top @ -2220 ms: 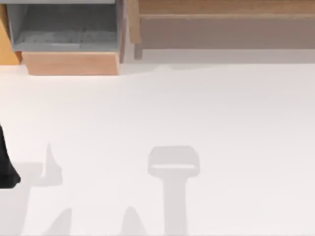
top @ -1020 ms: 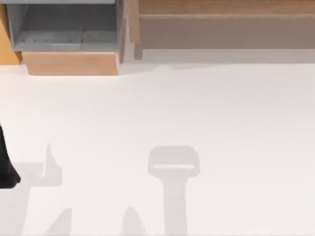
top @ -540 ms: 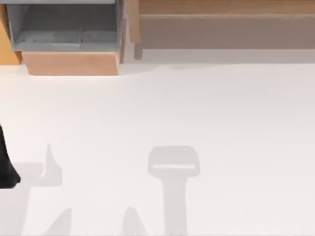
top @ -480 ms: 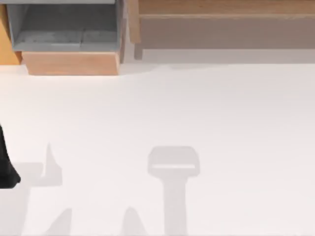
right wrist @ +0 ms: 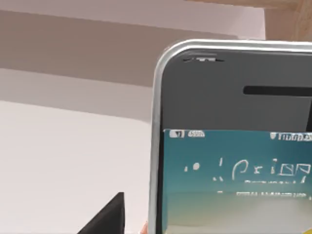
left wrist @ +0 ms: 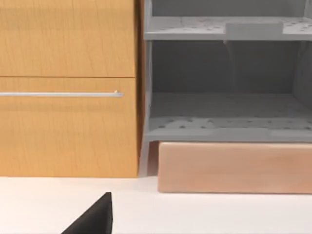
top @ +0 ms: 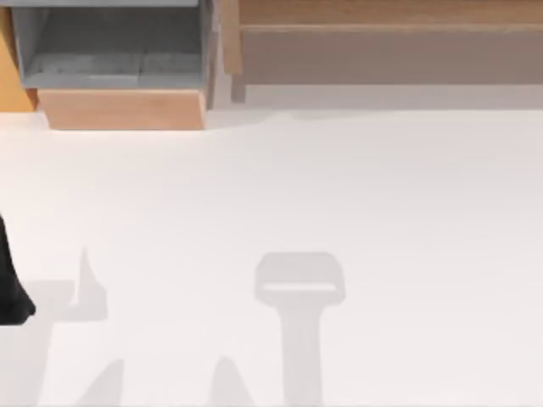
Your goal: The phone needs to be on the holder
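One phone (right wrist: 234,146): close before right wrist camera, upper part visible with black face, white-silver rim, lit screen, earpiece slot. One dark finger tip (right wrist: 105,217) of right gripper beside phone's rim; jaw state and whether phone is held, cannot tell. White table (top: 339,186) under it, pale wall band behind. Left arm (top: 10,284): one dark part at table's left edge; one finger tip (left wrist: 92,219) in left wrist view, jaw state cannot tell. One wooden cabinet (left wrist: 68,87) with one bar handle (left wrist: 61,94); one grey shelf unit (left wrist: 229,83) on one wooden block (left wrist: 234,167).
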